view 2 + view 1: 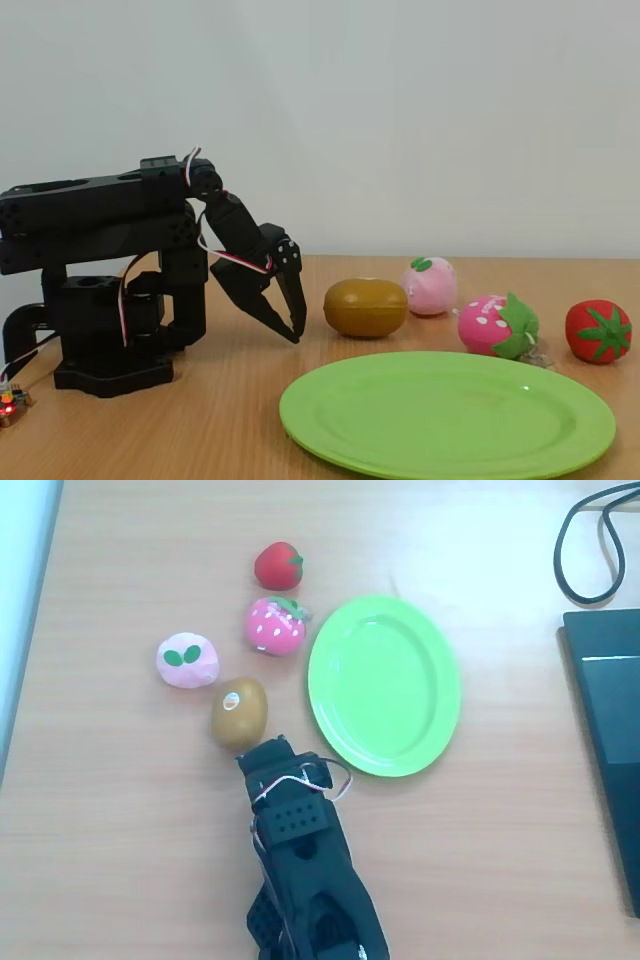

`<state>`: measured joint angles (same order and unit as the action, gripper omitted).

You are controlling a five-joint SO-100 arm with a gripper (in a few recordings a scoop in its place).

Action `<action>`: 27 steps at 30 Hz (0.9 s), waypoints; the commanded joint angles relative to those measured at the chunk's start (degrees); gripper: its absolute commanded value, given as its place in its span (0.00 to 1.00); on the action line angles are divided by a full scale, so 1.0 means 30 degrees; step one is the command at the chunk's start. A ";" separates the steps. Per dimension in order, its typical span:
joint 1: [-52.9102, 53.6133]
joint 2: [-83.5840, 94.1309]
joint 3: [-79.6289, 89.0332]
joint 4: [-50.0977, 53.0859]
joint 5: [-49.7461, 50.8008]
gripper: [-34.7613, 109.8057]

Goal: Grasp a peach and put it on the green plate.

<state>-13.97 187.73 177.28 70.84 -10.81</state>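
**Hand folded low beside the kiwi, peach untouched on the worktop**

The black arm sits folded toward the near edge of the wooden worktop in the overhead view, its hand pointing down at the wood; in the fixed view the two fingers meet at their tips just above the surface, so the hand reads as closed and holds nothing (from above the fingertips are hidden under the wrist).

The peach lies on bare wood toward the left edge of the worktop in the overhead view, its two green leaf marks facing up; it is apart from the hand, with the brown kiwi between them. In the fixed view the peach shows partly behind the kiwi; the hand stands just beside the kiwi, a gap between them.

The green plate lies flat near the middle of the worktop, nothing on it; the dotted pink strawberry sits just beside its left rim in the overhead view, whether touching I cannot tell; the red tomato lies beyond the strawberry toward the far edge.

A dark flat device lies at the right edge, a black cable looping at the far right corner.
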 commanded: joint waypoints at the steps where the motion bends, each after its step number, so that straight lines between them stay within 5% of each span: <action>1: -0.0234 0.0381 0.0234 0.0088 -0.0557 0.18; 27: 0.1230 -0.5918 -0.6064 -0.2842 0.0029 0.18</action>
<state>-10.28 169.45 161.98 61.79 -10.72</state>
